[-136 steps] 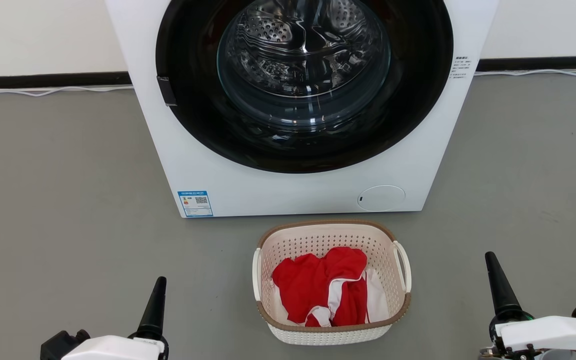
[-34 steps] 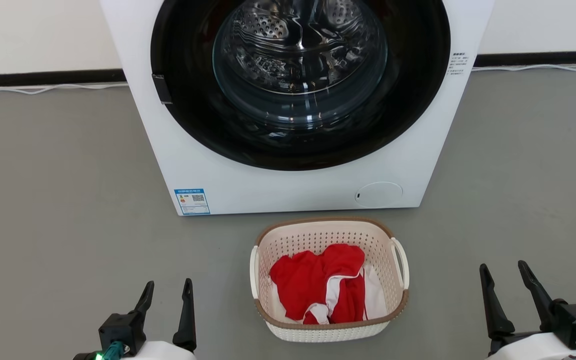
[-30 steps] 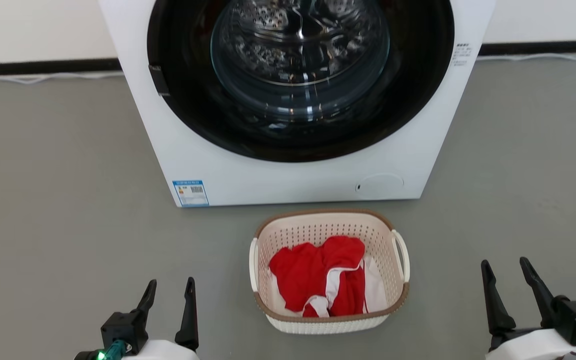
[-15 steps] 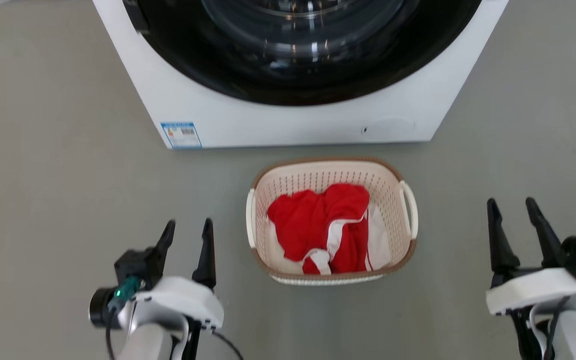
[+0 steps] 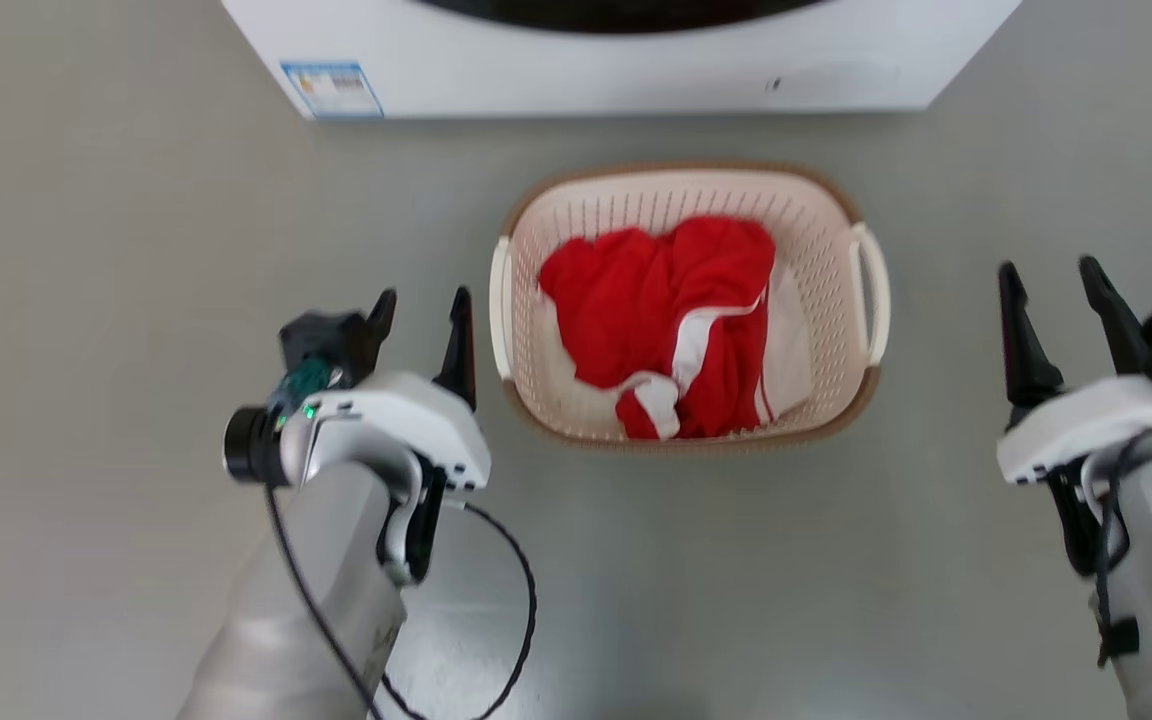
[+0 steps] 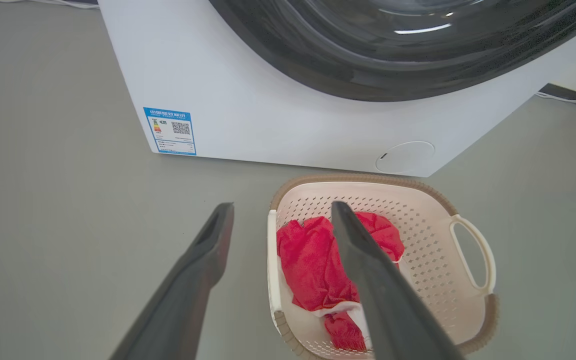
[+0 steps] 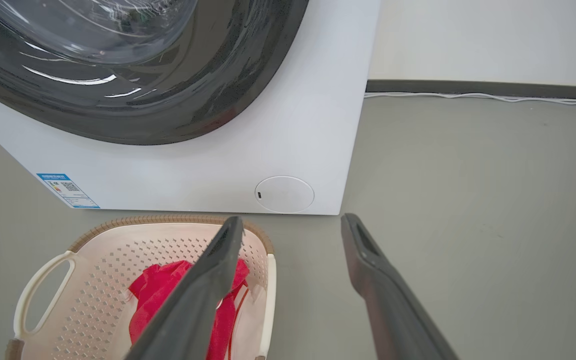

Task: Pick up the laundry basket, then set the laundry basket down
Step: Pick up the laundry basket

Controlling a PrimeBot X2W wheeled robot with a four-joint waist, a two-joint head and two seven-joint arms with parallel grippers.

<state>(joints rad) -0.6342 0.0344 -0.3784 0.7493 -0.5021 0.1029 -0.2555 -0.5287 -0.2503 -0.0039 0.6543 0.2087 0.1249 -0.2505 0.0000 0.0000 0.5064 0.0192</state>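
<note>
Head view: the laundry basket (image 5: 821,250), a rounded-rectangular tub of cream plastic pierced with small holes, edged by a brown woven-look rim (image 5: 681,442) and fitted with smooth white loop handles (image 5: 876,290) on its short sides, sits on the matte grey floor (image 5: 86,250) at 6 o'clock of the glossy white washing machine (image 5: 586,70). Inside lies a crumpled red garment (image 5: 656,310) with white trim, a white cloth (image 5: 791,350) at its 3 o'clock. The left pincer (image 5: 423,295), its dark tapered fingers (image 5: 458,340) parted and empty, is just beside the basket at 9 o'clock; the right pincer (image 5: 1049,266), likewise spread and holding nothing, stands well apart at 3 o'clock.
</note>
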